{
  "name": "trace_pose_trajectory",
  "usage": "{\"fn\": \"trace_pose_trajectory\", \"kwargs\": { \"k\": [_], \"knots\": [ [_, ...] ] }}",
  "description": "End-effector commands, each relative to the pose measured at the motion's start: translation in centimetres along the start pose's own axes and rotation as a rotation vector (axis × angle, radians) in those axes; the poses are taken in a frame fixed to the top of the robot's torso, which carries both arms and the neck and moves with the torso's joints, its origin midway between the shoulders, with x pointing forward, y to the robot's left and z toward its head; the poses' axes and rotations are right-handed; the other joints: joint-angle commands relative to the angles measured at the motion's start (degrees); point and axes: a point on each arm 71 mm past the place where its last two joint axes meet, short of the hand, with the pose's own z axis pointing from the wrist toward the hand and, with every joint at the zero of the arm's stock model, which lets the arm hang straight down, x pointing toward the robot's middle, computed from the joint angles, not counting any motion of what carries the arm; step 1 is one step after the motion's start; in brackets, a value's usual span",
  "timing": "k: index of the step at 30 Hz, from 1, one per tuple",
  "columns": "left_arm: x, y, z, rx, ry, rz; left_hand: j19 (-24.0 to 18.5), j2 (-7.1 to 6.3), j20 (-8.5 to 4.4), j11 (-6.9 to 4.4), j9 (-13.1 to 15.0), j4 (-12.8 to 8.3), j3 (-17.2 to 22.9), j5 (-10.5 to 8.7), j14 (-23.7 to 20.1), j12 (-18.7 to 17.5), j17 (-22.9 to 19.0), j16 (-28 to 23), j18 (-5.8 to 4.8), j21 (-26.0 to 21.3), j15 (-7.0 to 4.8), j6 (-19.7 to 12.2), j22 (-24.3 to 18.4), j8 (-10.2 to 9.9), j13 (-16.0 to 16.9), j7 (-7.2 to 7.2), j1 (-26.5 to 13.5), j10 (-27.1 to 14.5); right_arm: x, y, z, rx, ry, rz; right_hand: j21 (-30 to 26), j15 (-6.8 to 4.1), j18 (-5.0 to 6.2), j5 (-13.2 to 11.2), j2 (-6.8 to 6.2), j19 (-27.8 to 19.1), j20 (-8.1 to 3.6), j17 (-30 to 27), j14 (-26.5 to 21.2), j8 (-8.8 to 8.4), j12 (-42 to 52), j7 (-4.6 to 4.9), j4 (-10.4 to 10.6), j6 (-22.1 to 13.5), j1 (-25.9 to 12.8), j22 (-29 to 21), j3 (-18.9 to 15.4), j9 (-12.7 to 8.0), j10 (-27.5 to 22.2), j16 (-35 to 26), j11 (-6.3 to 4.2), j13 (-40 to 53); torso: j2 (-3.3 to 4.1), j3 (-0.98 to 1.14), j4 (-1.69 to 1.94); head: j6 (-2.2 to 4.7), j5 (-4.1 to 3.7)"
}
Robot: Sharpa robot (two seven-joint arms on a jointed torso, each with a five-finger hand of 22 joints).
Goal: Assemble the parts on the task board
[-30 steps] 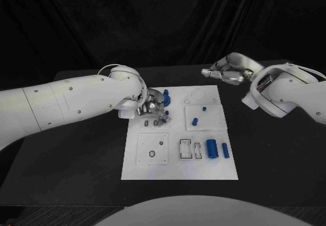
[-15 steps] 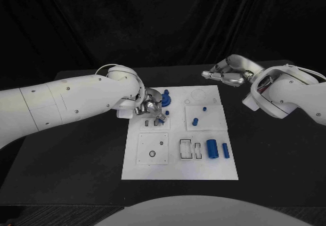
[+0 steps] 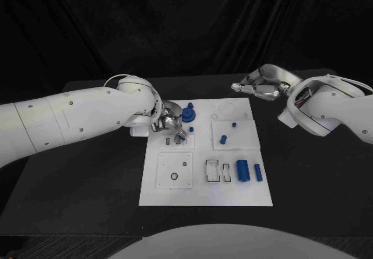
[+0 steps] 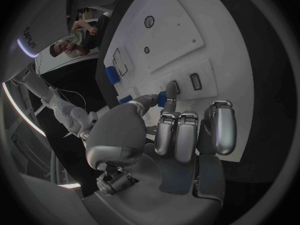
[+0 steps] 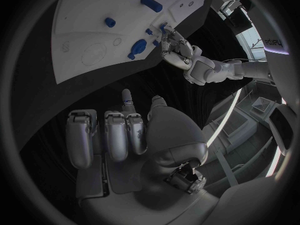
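Observation:
The white task board (image 3: 233,194) lies in the middle of the table. My left hand (image 3: 170,121) hovers over its far left part and pinches a small blue part (image 3: 180,137) between thumb and a finger, just above two narrow slots (image 3: 172,141). The left wrist view shows the same pinched part (image 4: 161,100) near those slots (image 4: 195,81). My right hand (image 3: 256,84) hangs off the board beyond its far right corner, fingers curled, holding nothing. A round blue part (image 3: 189,113) sits beside the left hand.
Two small blue pegs (image 3: 223,140) stand on the right square plate. Two blue cylinders (image 3: 242,170) lie at the board's right side beside rectangular slots (image 3: 212,169). A square plate with holes (image 3: 174,170) sits lower left. Black table (image 3: 77,183) surrounds the board.
My left hand has shifted slightly to the left with the small blue part still pinched. The right hand has hardly moved.

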Motion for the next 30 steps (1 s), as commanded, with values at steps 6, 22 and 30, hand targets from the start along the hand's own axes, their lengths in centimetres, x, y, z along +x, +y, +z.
{"fn": "trace_pose_trajectory", "kwargs": {
  "k": [6, 22, 30],
  "knots": [
    [0.3, 1.5, -1.2, -0.001, -0.062, -0.038, 0.38, -0.15, -0.04, -0.42, 0.56, -6.27, 6.93, 0.49, 5.96, 0.16, 15.09, 0.15, 0.58, -0.29, -0.6, 0.45, 9.25, 0.48, 14.99, -0.53, -1.03, 5.97, 0.1, -0.5, -0.2, 0.039, 0.019, 0.0, -0.39, 0.34, -0.44, 0.59, 0.11, 5.05, 0.25, 15.09, 6.01, -0.09, 0.14, 0.01, -0.21, -0.18, 0.71, 14.46, 0.29, 0.1, 6.06, 0.15, 0.26, 15.09, 0.0, 0.02, -0.01, 0.01, 0.04],
    [1.1, 3.6, -2.7, -0.008, -0.038, -0.121, 1.85, -0.42, -0.69, -1.26, 3.37, -5.95, 7.93, -1.09, 5.96, 0.16, 15.09, 0.15, 0.35, 0.2, -1.39, 1.61, 9.84, 2.16, 14.99, -1.44, -5.83, 5.97, 0.5, -0.6, -0.3, 0.051, 0.041, 0.0, -0.53, 0.28, -0.39, 1.37, 0.13, 4.96, 0.21, 15.09, 6.01, -0.11, 0.14, -0.06, -0.35, -0.13, 1.87, 14.41, 0.48, 0.22, 6.06, 0.15, 0.2, 15.09, -0.08, 0.06, 0.15, 0.01, 0.16],
    [1.4, 3.1, -2.8, 0.018, -0.028, -0.172, 2.44, 0.11, -1.1, -1.51, 4.03, -5.78, 8.47, -0.76, 5.96, 0.16, 15.09, 0.15, 0.25, 0.35, -1.74, 1.43, 9.99, 2.27, 14.99, -1.54, -7.35, 5.97, 0.6, -0.6, -0.4, 0.055, 0.049, 0.0, -0.54, 0.26, -0.39, 1.79, 0.08, 4.95, 0.19, 15.09, 6.01, -0.14, 0.14, -0.08, -0.37, -0.13, 2.27, 14.4, 0.52, 0.26, 6.06, 0.15, 0.16, 15.09, 0.02, -0.04, 0.03, 0.01, 0.54]
  ]
}}
